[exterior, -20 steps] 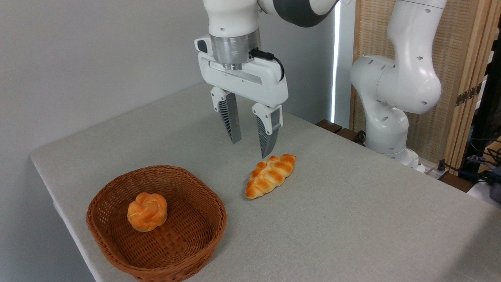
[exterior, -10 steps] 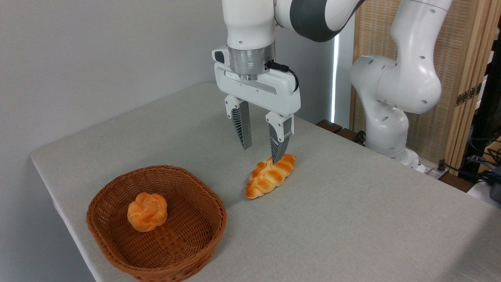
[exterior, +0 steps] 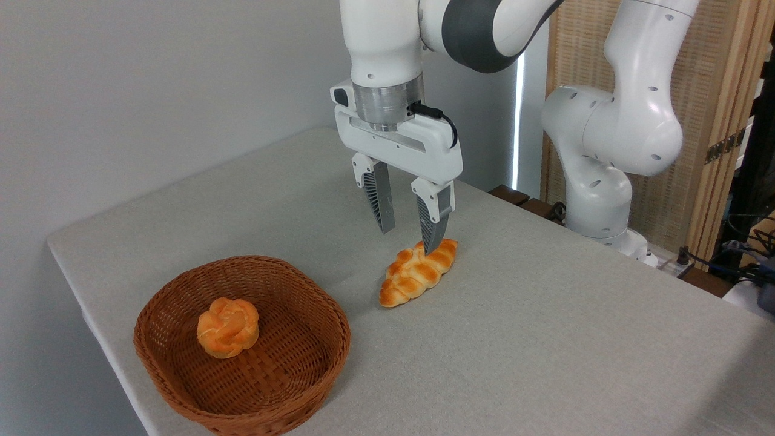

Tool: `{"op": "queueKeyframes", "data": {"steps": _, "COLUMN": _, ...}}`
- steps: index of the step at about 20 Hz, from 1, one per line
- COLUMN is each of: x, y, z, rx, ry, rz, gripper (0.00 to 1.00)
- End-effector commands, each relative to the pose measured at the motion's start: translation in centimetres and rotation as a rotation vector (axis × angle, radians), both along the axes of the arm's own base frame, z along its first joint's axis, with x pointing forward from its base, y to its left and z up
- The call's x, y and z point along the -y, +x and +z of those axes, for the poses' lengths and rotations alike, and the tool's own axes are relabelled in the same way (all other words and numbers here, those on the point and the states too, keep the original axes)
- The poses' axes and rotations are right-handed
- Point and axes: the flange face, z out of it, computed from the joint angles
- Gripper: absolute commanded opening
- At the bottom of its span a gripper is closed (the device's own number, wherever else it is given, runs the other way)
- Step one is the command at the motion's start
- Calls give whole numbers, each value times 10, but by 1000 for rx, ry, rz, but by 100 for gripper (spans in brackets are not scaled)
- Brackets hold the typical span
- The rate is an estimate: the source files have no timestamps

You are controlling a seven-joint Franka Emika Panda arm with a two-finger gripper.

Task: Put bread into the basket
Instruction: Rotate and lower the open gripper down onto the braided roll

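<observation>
The bread (exterior: 418, 272), a braided golden-orange loaf, lies on the grey table (exterior: 545, 339) to the right of the basket. My gripper (exterior: 408, 241) hangs open just above the loaf's far end, fingers pointing down, with nothing between them. Its right fingertip overlaps the loaf's upper edge in the picture; I cannot tell whether it touches. The round brown wicker basket (exterior: 303, 363) sits near the table's front left corner.
A small round knotted bun (exterior: 227, 327) lies inside the basket. The arm's white base (exterior: 605, 181) stands at the back right, in front of a woven screen (exterior: 581, 60). Cables (exterior: 738, 260) trail at the far right. The table edge runs close to the left of the basket.
The gripper has moved right and come down from beside the loaf to just over its far end. It stays open. Loaf, bun and basket have not moved.
</observation>
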Motion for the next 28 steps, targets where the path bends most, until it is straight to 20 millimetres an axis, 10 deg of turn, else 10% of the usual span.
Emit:
{"op": "queueKeyframes", "data": {"steps": 1, "x": -2, "y": -7, "z": 1, "rx": 6, "ry": -1, "rz": -9, "gripper": 100}}
{"op": "queueKeyframes", "data": {"steps": 28, "x": -2, "y": -23, "z": -10, "rx": -132, "ry": 14, "rz": -16, "gripper": 100}}
